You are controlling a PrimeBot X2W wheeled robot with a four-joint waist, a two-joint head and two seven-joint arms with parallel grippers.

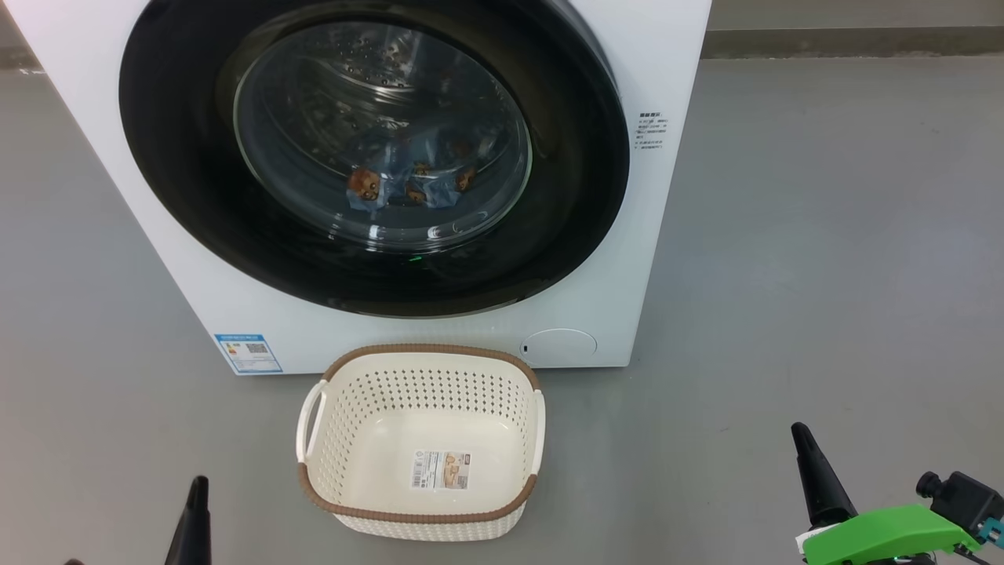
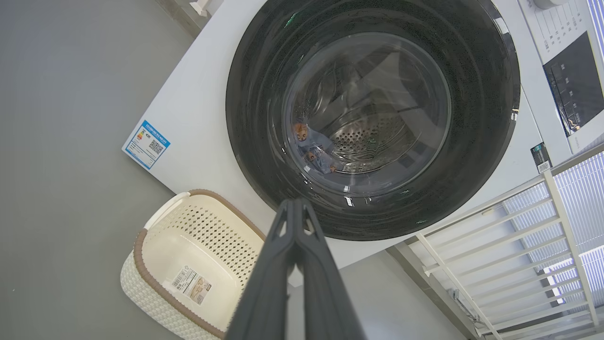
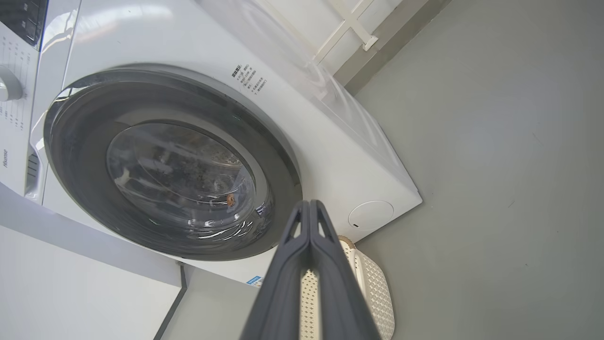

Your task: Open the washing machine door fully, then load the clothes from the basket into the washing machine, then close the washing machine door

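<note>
The washing machine (image 1: 667, 235) stands in front of me with its round black-rimmed door (image 1: 196, 196) shut flat against the front. Through the glass, the clothes (image 1: 408, 184), blue with orange-brown figures, lie at the bottom of the drum. They show again in the left wrist view (image 2: 314, 148). The cream basket (image 1: 427, 349) sits on the floor before the machine, holding just its label sticker. My left gripper (image 1: 196, 490) is shut and empty, low at the left of the basket. My right gripper (image 1: 800, 431) is shut and empty at the right, away from the basket.
Grey floor spreads to both sides of the machine. A white barred railing (image 2: 495, 245) stands beside the machine's control panel (image 2: 571, 89). The blue energy sticker (image 1: 247, 353) and round filter cap (image 1: 558, 347) sit low on the front, just behind the basket.
</note>
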